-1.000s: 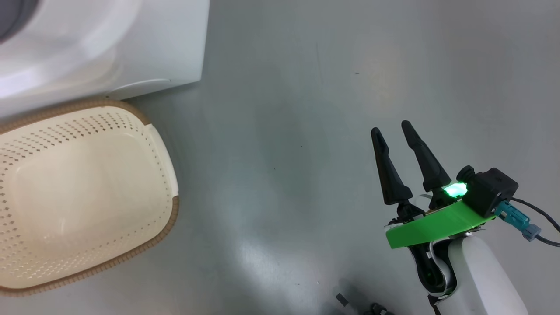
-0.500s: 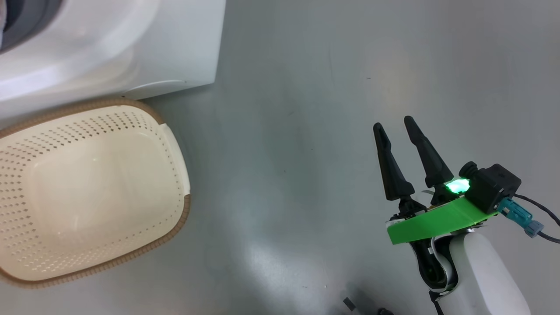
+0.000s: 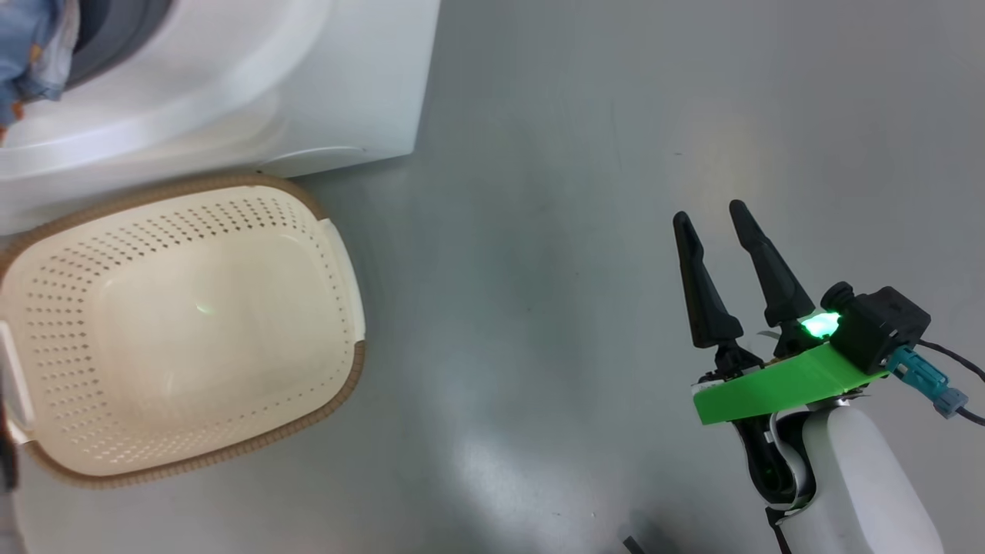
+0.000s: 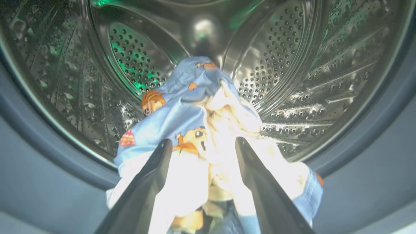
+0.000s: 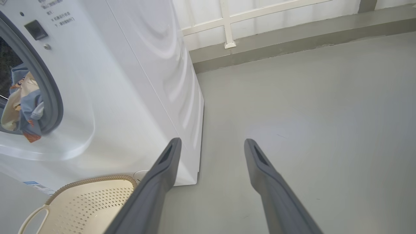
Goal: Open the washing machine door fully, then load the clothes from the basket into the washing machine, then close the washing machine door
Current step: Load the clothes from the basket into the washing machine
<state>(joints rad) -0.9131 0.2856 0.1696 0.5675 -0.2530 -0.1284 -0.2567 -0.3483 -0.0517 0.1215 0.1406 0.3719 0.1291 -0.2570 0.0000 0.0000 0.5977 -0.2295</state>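
The washing machine [image 3: 308, 92] stands at the top left of the head view, and its door is out of view. The clothes [image 4: 195, 113], light blue with orange animals plus a cream piece, lie bunched at the steel drum's [image 4: 286, 65] mouth. They hang over the grey gasket. My left gripper [image 4: 203, 141] is open, its fingers spread over the bundle. The clothes [image 5: 22, 104] also droop from the opening in the right wrist view. The cream basket [image 3: 192, 331] sits on the floor before the machine, nothing in it. My right gripper [image 3: 709, 213] hangs open over bare floor, far right of the basket.
Grey floor stretches to the right of the machine [image 5: 130, 81] and the basket [image 5: 94, 179]. A low grey kerb and white railing [image 5: 227, 22] run along the far wall. A cable trails from my right wrist [image 3: 946, 385].
The head camera has swung left, so machine and basket sit further right in the picture and the clothes now show at the top left. The right gripper stays open.
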